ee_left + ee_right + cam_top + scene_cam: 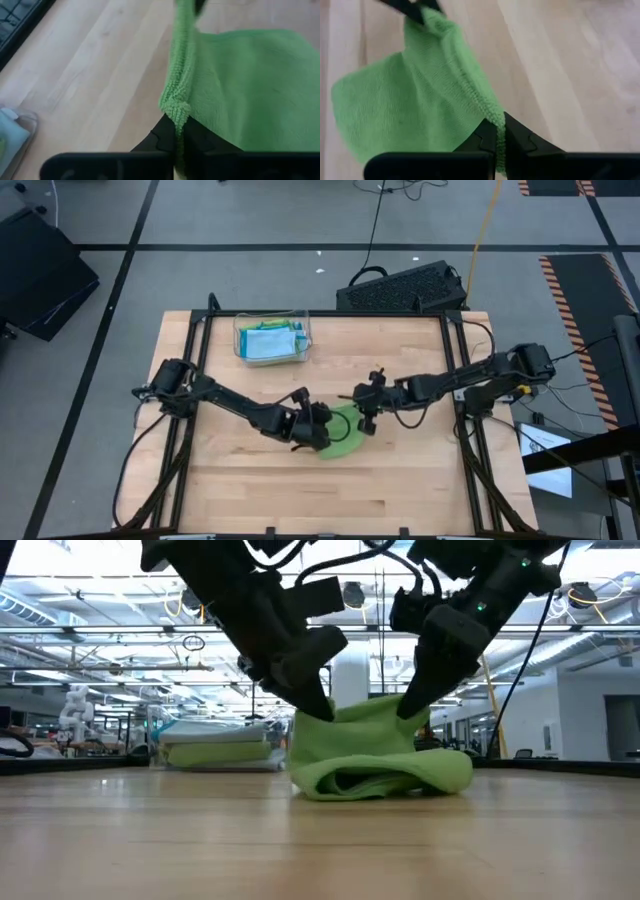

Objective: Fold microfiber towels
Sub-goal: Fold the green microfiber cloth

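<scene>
A lime green microfiber towel point(340, 434) lies bunched at the table's middle, its lower folds resting on the wood point(380, 778). My left gripper point(322, 423) is shut on its left upper corner, my right gripper point(366, 423) is shut on its right upper corner. Both show in the low view, left gripper point(322, 712) and right gripper point(410, 712). More light blue and green towels point(270, 340) lie in a clear plastic tray at the far left. My left gripper pinches the towel's hemmed edge at a corner point(176, 111) between its two fingers, slanting down from the left. The corner is raised; the edge runs taut to the other gripper and the rest sags onto the table. My right gripper pinches the hemmed edge at the other corner point(492, 119) between its two fingers, slanting down from the right. The corner is raised and the cloth below it hangs down to the table.
The clear plastic tray point(240, 345) with folded towels stands at the table's far left. A black keyboard-like case point(405, 285) lies beyond the far edge. Bare wood point(330, 490) lies toward the near edge.
</scene>
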